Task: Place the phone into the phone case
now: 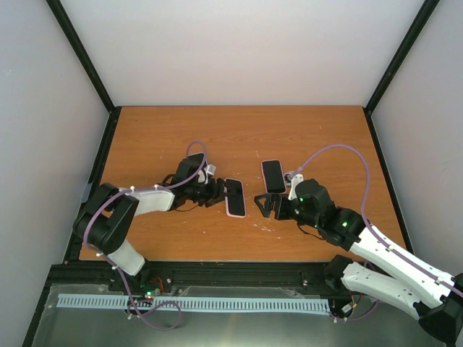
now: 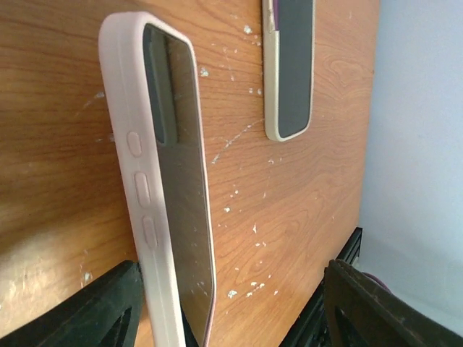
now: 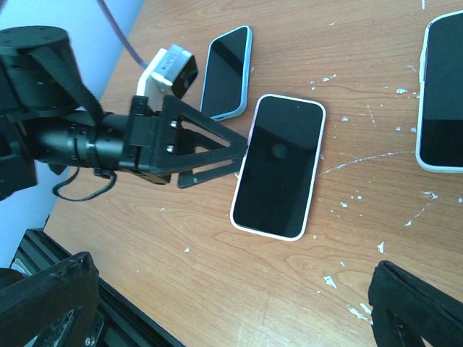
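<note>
Lying on orange tabletop, dark-screened phone inside pink rubbery case, left hand apart at its edge, right hand apart nearby, pale-rimmed second phone alongside, blue-rimmed third phone beyond

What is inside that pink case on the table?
A phone with a dark, glossy screen fills the pink case edge to edge, face up on the table. The phone's back and the case's inside are covered.

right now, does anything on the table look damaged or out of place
Only the table itself: white scuffs and flecks mark the wood around the pink-cased phone. That phone lies flat and looks intact; nothing else stands out.
</note>
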{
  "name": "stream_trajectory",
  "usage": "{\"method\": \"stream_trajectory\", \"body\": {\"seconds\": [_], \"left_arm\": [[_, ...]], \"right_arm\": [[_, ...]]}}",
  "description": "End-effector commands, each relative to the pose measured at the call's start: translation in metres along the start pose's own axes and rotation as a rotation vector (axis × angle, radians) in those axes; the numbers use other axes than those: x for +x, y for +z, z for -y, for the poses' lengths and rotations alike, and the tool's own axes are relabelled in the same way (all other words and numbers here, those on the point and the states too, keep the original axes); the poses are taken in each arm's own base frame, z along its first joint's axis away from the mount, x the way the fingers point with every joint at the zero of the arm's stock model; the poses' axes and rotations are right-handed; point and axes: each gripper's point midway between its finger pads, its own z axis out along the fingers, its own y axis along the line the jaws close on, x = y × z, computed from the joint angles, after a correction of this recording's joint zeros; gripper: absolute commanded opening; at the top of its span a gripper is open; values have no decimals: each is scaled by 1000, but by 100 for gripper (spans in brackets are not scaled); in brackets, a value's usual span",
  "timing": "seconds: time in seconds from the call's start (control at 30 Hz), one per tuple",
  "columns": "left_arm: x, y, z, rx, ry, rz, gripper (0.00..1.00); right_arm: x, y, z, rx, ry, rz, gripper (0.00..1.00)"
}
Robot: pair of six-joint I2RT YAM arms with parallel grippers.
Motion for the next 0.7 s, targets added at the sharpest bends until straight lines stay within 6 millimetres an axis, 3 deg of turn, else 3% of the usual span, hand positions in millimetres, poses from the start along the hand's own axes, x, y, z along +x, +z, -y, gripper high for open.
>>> {"method": "stream_trajectory", "body": {"seconds": [0.0, 0.07, 0.1, 0.13, 0.33, 0.67], "left_arm": [[-11, -23, 17, -20, 59, 88, 74], [-13, -33, 22, -36, 72, 120, 86], [-14, -38, 25, -44, 77, 137, 96], [-16, -44, 29, -53, 85, 157, 99], [-25, -91, 57, -91, 141, 297, 99], [-19, -176, 103, -150, 248, 474, 100]], "right_arm": [[-8, -3, 1, 24, -8, 19, 100], [-10, -6, 5, 56, -14, 25, 100], [-12, -8, 7, 72, -17, 30, 100], [-14, -10, 8, 86, -20, 37, 100], [-32, -26, 4, 108, -47, 94, 100], [-61, -64, -14, 96, -100, 175, 100]]}}
